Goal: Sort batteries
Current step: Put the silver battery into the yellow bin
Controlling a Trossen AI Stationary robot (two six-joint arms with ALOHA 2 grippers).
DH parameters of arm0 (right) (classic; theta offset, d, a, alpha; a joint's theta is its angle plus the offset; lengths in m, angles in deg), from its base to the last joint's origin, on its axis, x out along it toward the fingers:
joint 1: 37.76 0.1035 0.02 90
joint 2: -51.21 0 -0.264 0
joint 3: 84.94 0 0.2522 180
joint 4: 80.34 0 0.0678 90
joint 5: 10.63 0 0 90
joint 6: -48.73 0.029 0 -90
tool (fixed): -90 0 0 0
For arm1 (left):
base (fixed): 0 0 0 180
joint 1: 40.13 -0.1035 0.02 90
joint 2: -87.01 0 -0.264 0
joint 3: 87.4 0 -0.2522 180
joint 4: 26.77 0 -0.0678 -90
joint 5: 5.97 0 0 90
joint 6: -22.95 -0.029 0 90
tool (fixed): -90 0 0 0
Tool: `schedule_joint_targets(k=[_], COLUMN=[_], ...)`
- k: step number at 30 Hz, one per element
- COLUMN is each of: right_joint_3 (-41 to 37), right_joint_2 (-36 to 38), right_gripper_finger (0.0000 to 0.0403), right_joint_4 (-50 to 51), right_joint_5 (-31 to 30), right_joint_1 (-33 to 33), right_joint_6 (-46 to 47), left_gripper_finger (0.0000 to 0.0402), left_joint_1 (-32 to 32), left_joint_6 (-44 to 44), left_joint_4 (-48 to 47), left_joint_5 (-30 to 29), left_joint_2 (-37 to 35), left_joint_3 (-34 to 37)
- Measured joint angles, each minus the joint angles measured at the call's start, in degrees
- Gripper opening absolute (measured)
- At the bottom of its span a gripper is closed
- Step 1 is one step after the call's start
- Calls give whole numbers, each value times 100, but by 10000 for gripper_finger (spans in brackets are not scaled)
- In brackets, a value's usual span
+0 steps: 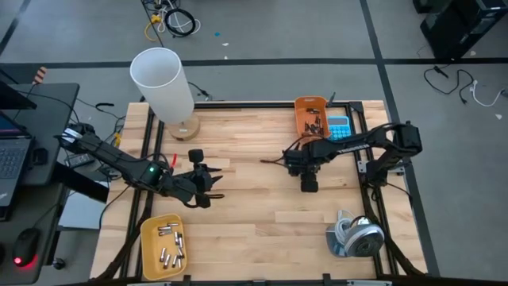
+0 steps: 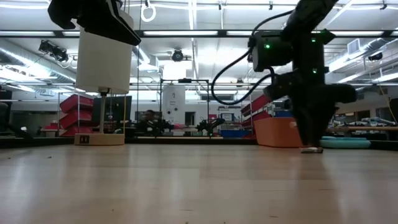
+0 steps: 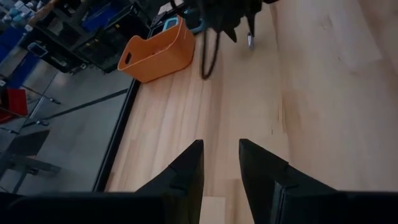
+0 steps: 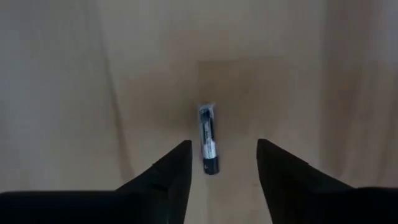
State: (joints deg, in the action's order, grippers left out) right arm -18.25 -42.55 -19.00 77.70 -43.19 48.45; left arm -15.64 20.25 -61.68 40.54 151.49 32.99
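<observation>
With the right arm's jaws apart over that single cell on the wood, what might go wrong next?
The dark-and-silver cylindrical battery lies loose on the bare wooden table between the right gripper's open jaws; being round, it may roll away. It also lies far from the yellow tray and orange bin, so it could end unsorted.

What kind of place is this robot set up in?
Probably a robotics lab or workshop: a wooden workbench on a concrete floor with cables, a laptop beside it, and shelving with red bins behind.

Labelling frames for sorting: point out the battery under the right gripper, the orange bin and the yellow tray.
battery (image 4: 208,139): right wrist view, mid-body.
orange bin (image 1: 299,114): high view, left wall.
yellow tray (image 1: 150,249): high view, left rim.
</observation>
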Motion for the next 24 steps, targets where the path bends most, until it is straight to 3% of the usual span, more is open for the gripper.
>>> schedule_joint_targets(k=[7,14,19,24], right_joint_3=[-405,-572,-577,-579], right_joint_2=[0,34,27,20], right_gripper_finger=[180,165,116,25], right_joint_4=[-295,-551,-586,-644], right_joint_5=[14,-162,-137,-170], right_joint_1=[303,367,369,363], right_joint_6=[344,508,521,505], left_gripper_finger=[103,103,103,103], left_joint_1=[0,0,0,0], left_joint_6=[-2,-1,17,20], left_joint_4=[43,74,119,216], left_joint_5=[27,27,27,26], left_joint_2=[0,0,0,1], left_joint_3=[0,1,0,1])
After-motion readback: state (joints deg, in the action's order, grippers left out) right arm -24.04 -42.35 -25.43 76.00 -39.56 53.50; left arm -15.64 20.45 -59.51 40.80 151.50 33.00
